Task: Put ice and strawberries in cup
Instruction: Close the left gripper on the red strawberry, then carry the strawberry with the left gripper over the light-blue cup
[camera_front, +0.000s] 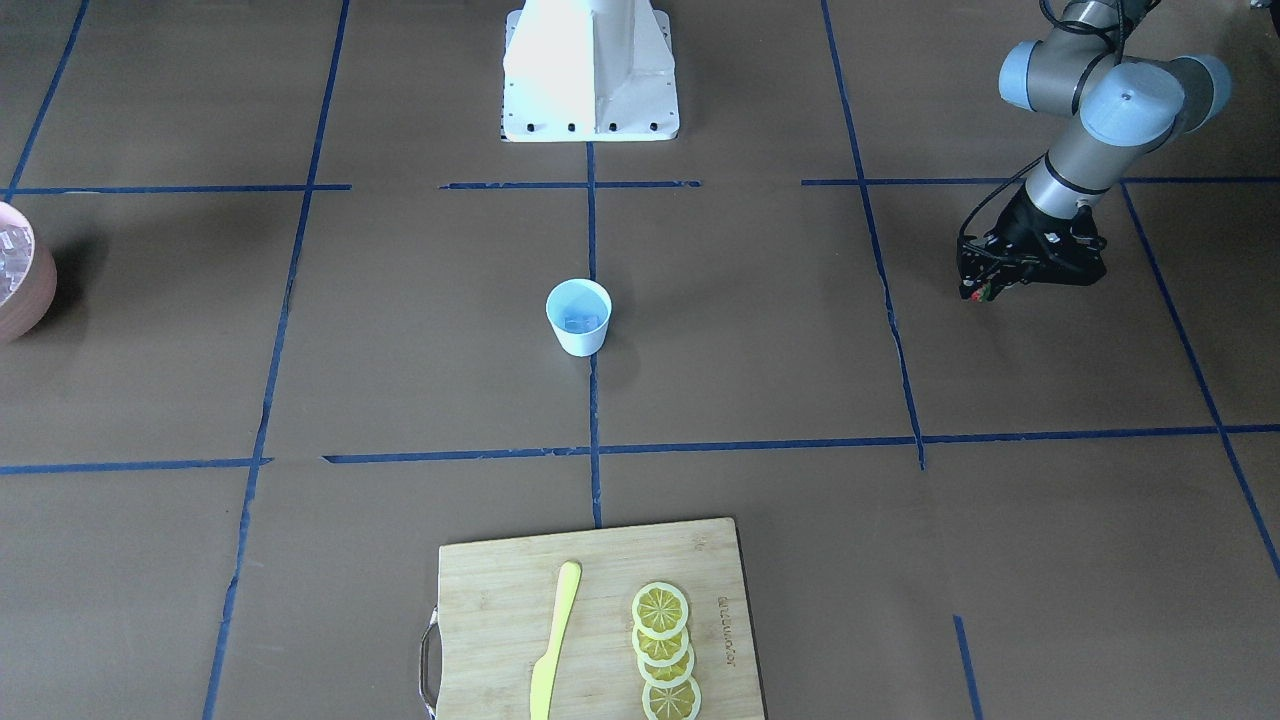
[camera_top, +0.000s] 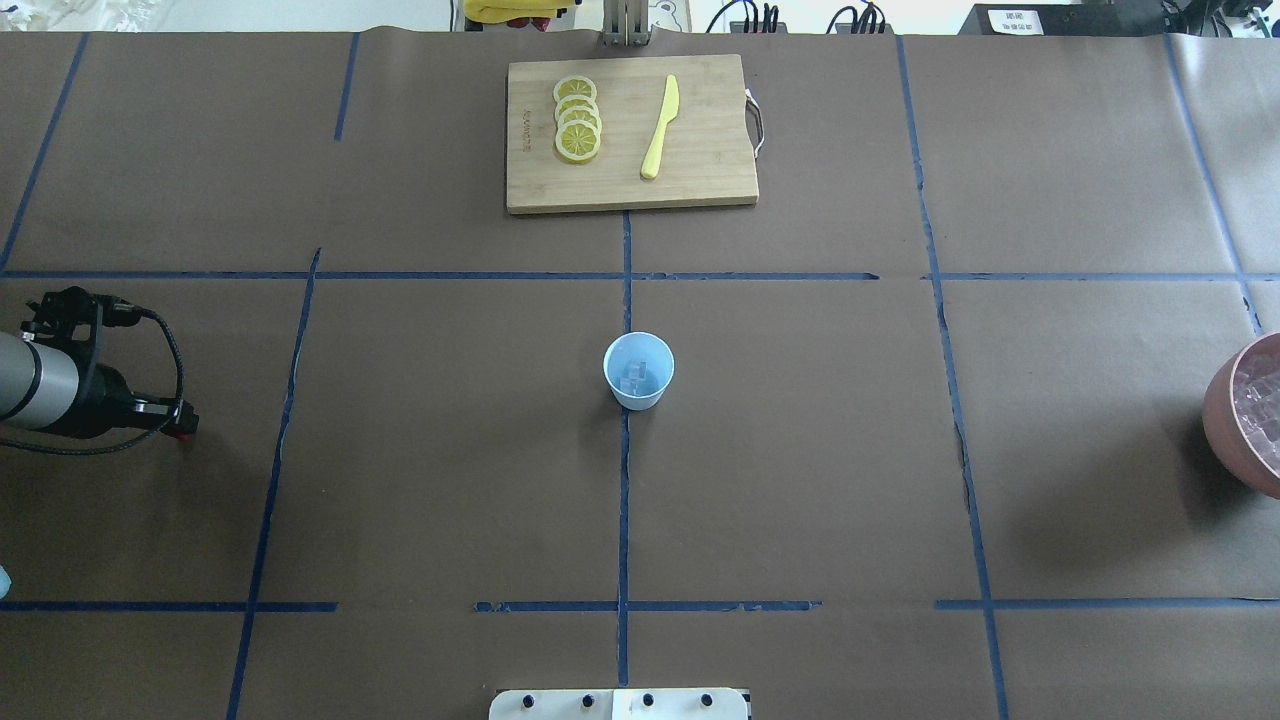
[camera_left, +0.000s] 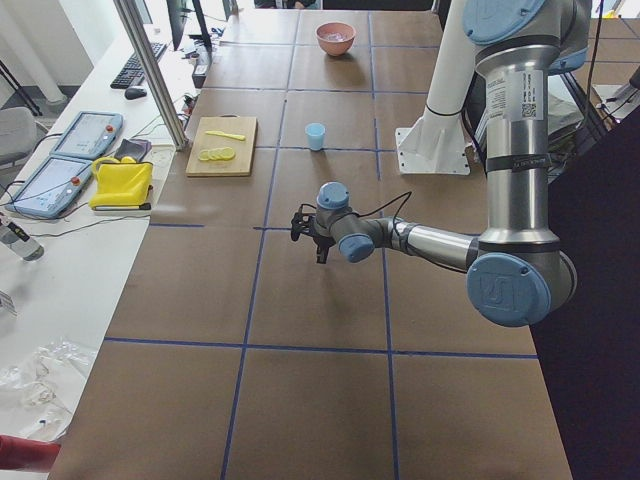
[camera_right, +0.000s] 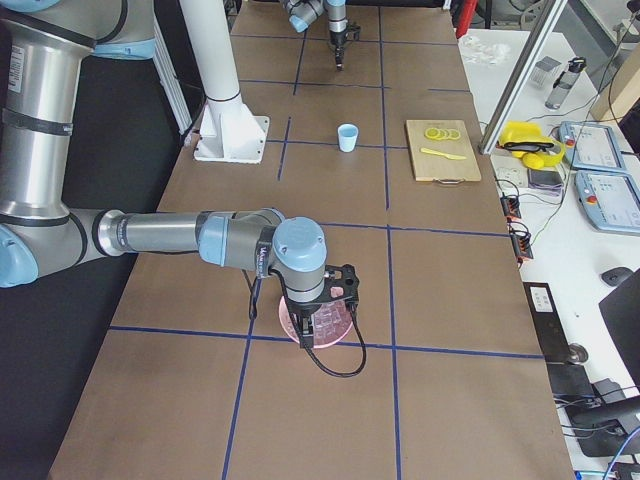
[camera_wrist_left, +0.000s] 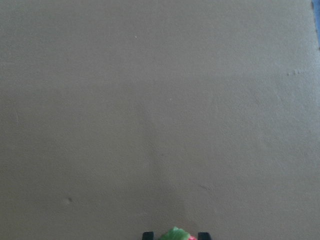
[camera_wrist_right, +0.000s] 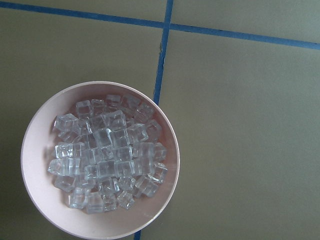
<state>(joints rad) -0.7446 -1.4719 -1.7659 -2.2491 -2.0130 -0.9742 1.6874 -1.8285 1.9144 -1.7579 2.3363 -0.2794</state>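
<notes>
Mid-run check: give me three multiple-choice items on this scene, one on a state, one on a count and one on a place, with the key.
1. The cup holds:
A nothing
B ice cubes
C a spoon

2. How many lemon slices are there?
A two
B four
C six

3. The knife lies:
A on the cutting board
B in the cup
C on a plate

Key:
1 B, clear cubes show at its bottom.
2 B, four slices overlap in a row.
3 A, it rests on the board beside the slices.
</notes>
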